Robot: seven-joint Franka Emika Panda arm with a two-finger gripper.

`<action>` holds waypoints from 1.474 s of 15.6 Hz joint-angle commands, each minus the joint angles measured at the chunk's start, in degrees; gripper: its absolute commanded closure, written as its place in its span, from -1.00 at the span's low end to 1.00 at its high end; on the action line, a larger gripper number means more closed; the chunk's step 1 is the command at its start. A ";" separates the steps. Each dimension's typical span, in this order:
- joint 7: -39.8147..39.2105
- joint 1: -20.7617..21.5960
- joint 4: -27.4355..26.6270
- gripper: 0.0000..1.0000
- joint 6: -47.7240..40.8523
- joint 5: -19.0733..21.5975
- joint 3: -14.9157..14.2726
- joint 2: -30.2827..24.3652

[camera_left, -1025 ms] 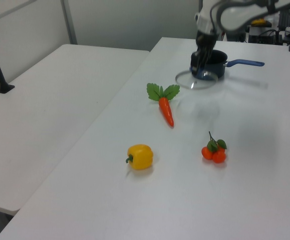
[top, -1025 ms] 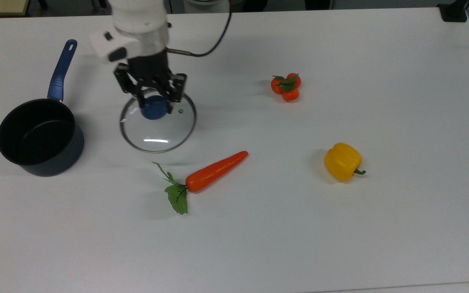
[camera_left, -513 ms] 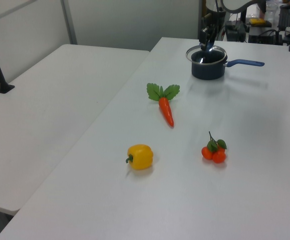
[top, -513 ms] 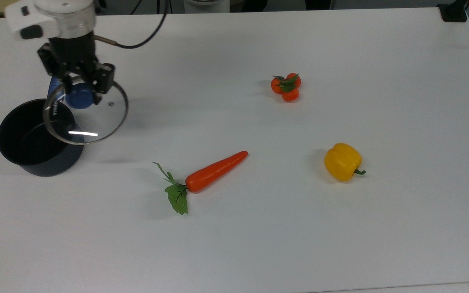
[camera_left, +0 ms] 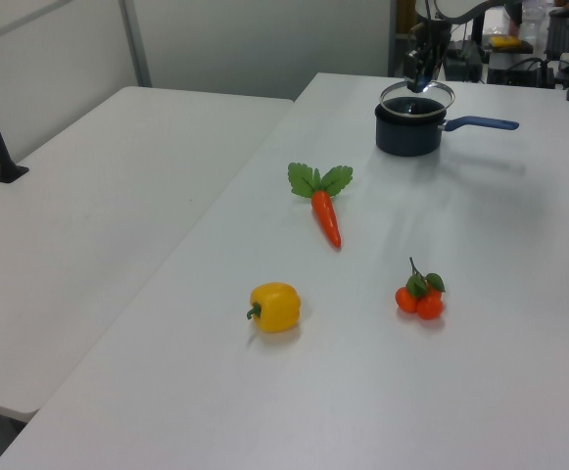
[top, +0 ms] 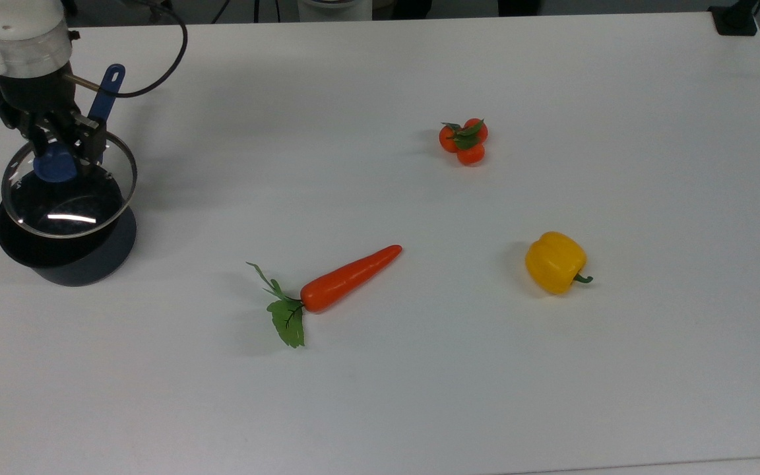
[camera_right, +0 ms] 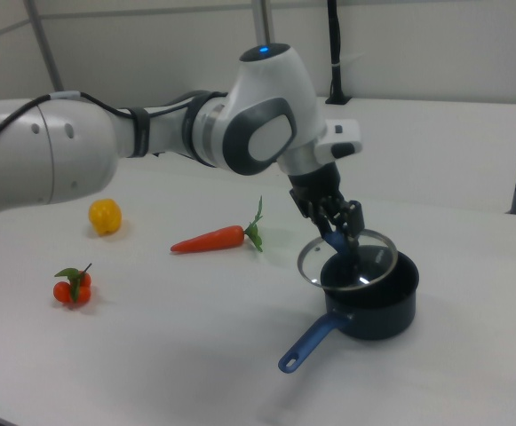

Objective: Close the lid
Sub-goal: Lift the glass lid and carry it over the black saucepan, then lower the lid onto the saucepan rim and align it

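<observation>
lid point(top: 70, 192): roughly flat, knob up, held above the saucepan point(top: 66, 245), off-centre toward the right view's left, not seated | gripper point(top: 57, 155): pointing down from the white arm point(camera_right: 151, 133), fingers clamped on the blue knob point(top: 54, 167) | saucepan: nothing visible inside, blue handle point(camera_right: 311, 342) points toward the top view's top

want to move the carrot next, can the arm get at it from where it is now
Probably not yet. The way to the carrot looks free: it lies alone on bare table, well apart from the saucepan. But the gripper is shut on the lid by its knob, held above the saucepan, so it must release first.
</observation>
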 commanded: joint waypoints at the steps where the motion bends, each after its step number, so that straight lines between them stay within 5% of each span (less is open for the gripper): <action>1: -2.84 -1.41 1.94 0.10 1.53 0.24 0.17 2.16; 7: -2.75 -2.90 1.85 0.10 8.75 2.52 0.17 4.80; 23: -2.49 -2.46 1.32 0.08 7.88 5.16 0.26 4.89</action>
